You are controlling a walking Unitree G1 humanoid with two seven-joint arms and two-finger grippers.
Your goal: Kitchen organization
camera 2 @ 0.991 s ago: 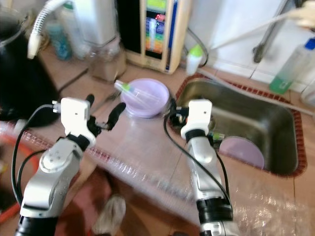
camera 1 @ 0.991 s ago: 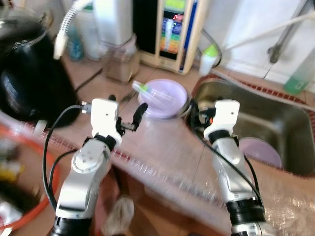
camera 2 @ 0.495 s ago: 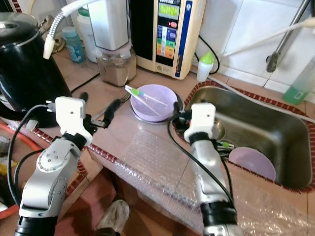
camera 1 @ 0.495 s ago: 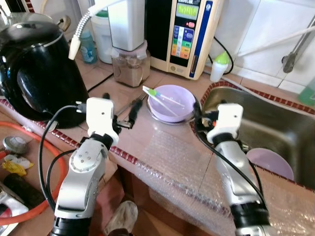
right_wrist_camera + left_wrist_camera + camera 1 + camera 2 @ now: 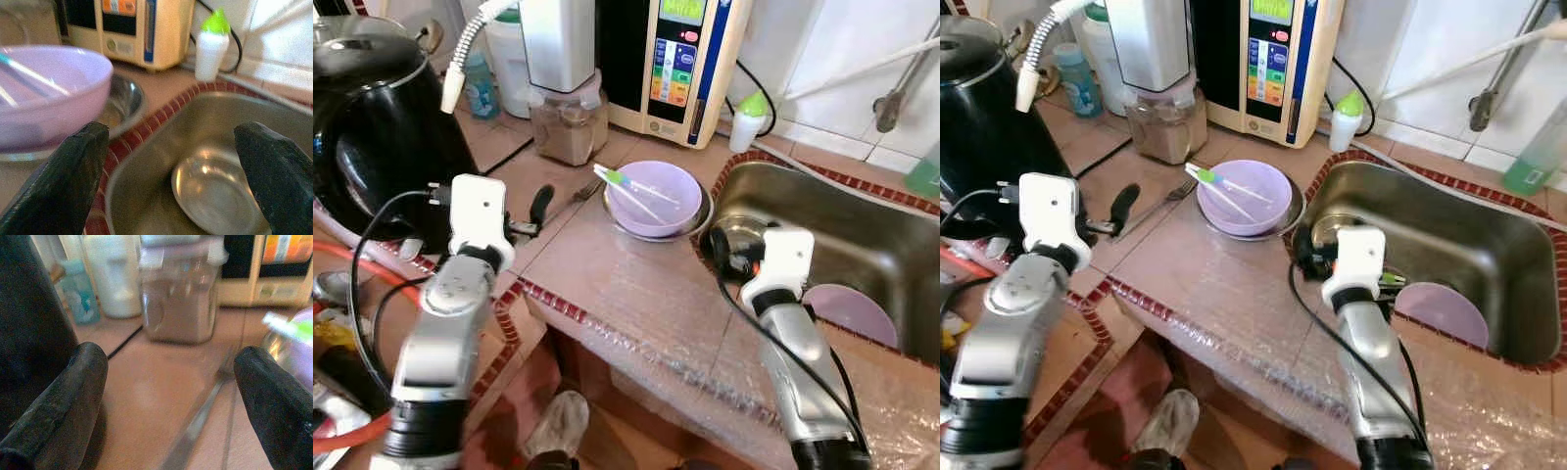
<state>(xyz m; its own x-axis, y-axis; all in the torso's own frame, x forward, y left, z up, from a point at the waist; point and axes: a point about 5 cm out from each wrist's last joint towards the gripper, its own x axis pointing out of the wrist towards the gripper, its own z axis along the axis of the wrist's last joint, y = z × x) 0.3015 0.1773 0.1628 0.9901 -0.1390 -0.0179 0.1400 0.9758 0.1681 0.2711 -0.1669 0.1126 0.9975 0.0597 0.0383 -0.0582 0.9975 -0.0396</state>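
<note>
Left gripper (image 5: 166, 396): fingers apart, over blurred metal fork (image 5: 576, 197).
Right gripper (image 5: 171, 161): fingers apart, at steel sink (image 5: 1489, 235) edge.
Lilac plastic bowl (image 5: 655, 196): holds half-seen utensils.

Lilac bowl (image 5: 656, 196) sits upright inside a shallow metal dish (image 5: 690, 223) on the surface (image 5: 607, 284), just left of the sink (image 5: 862, 245). Chopsticks w/ a green end (image 5: 631, 189) lie tilted across the bowl, green end over its left rim. Fork (image 5: 570, 203) lies flat on the surface just left of the bowl. Lilac plate (image 5: 850, 311) leans in the sink; a metal bowl (image 5: 215, 196) sits on the sink bottom.
</note>
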